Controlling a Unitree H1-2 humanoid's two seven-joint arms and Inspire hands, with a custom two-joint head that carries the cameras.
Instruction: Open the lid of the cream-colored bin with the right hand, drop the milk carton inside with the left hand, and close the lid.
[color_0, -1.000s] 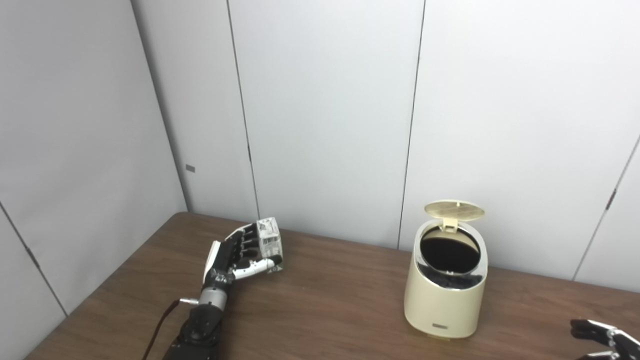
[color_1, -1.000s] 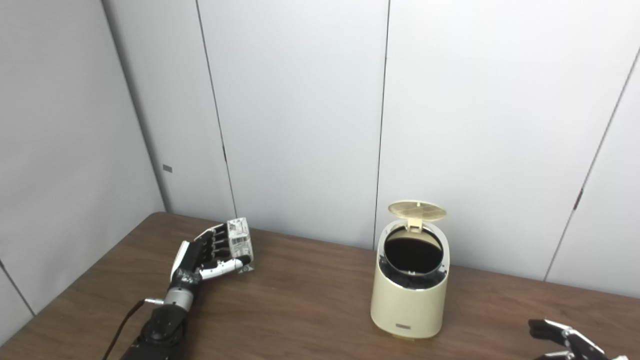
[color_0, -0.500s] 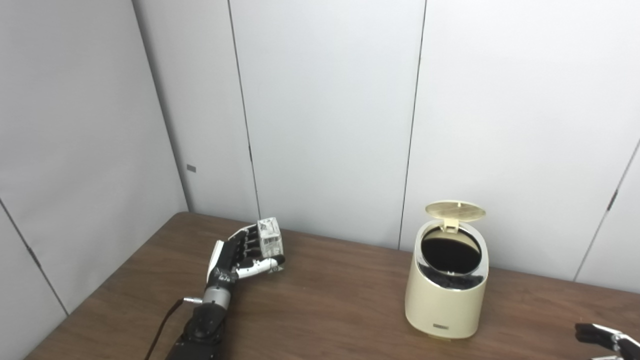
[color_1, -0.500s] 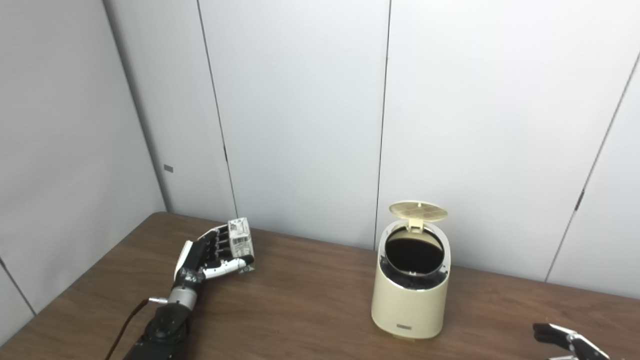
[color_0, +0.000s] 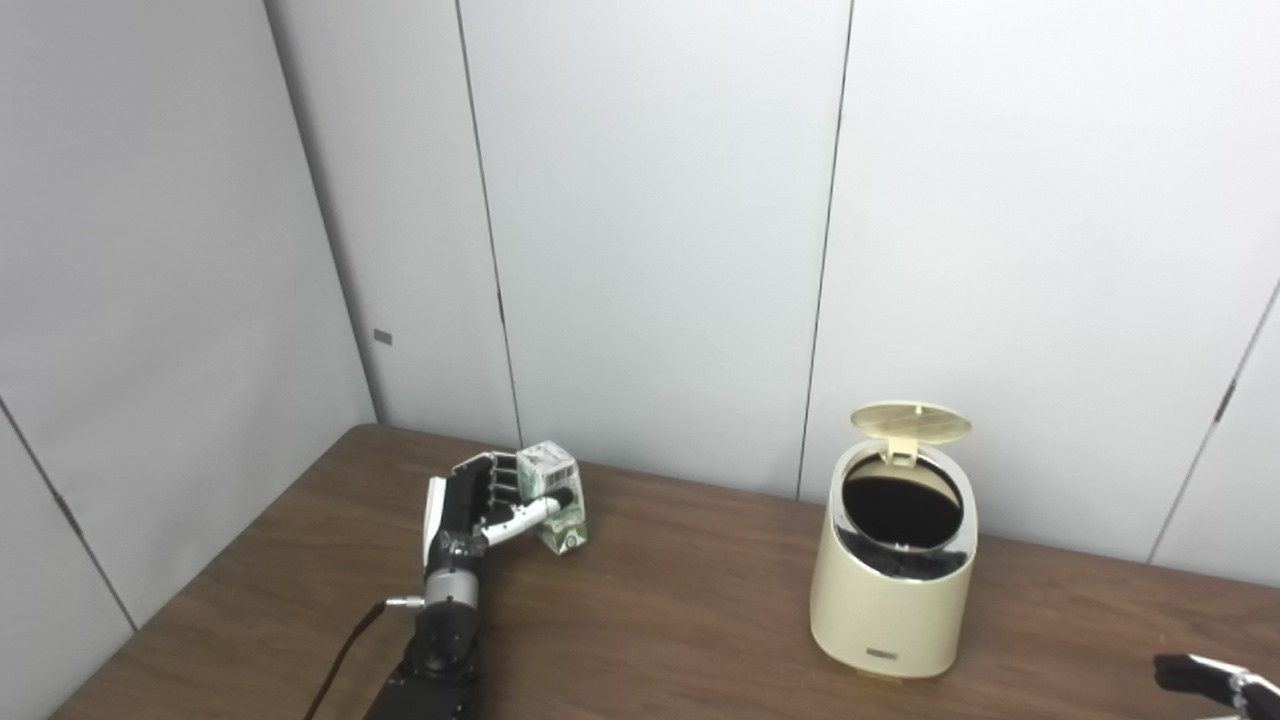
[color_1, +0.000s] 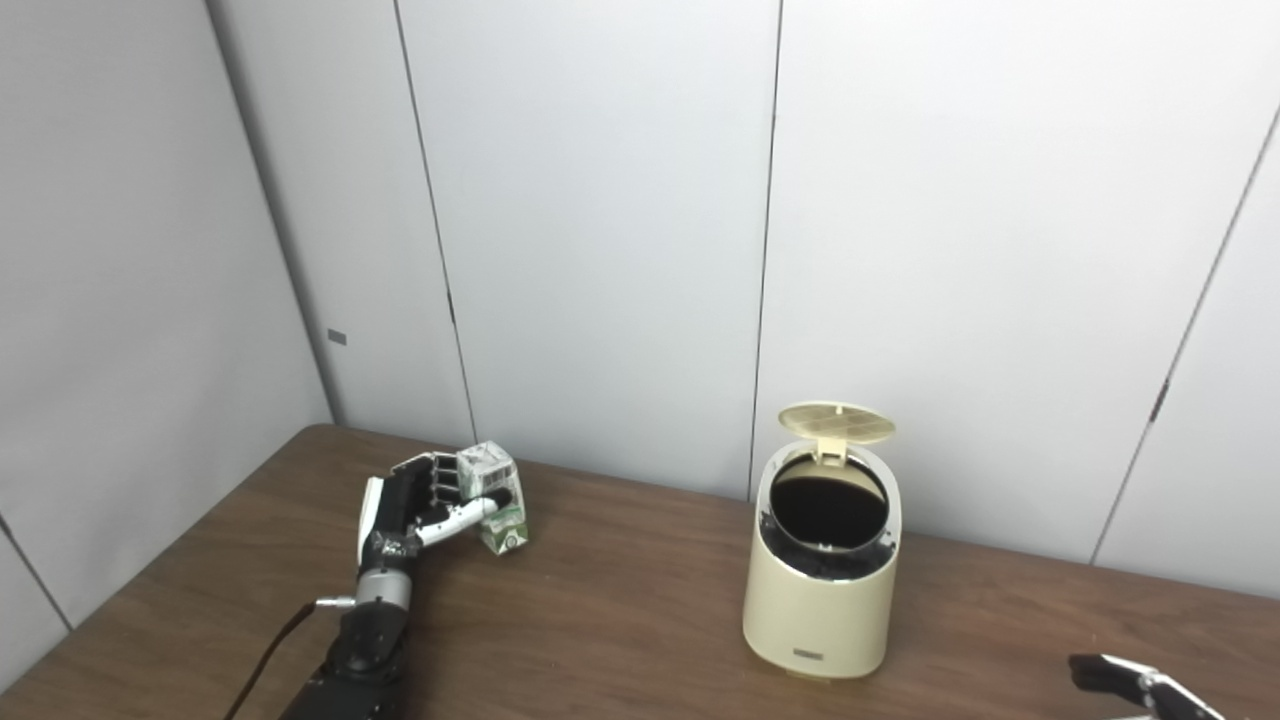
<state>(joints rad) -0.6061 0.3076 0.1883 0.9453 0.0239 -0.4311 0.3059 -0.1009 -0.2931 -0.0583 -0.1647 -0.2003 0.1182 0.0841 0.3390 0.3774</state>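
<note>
The milk carton (color_0: 550, 478), small, white with a green patch low on its side, stands at the table's left rear. My left hand (color_0: 478, 505) is shut on it, fingers behind and thumb across its front; whether its base touches the table I cannot tell. The cream-colored bin (color_0: 890, 600) stands to the right, well apart from the carton. Its round lid (color_0: 910, 421) is flipped up and the dark inside shows. Only the outstretched fingers of my right hand (color_0: 1215, 678) show at the bottom right corner, holding nothing, well clear of the bin.
The brown wooden table (color_0: 660, 620) runs up to grey wall panels (color_0: 650, 250) close behind the carton and the bin. A cable (color_0: 340, 650) trails along my left forearm. Bare tabletop lies between the carton and the bin.
My left hand has closed tighter and turned the carton, so its green-printed side now faces out, and shifted slightly right. My right hand has sunk further into the bottom right corner.
</note>
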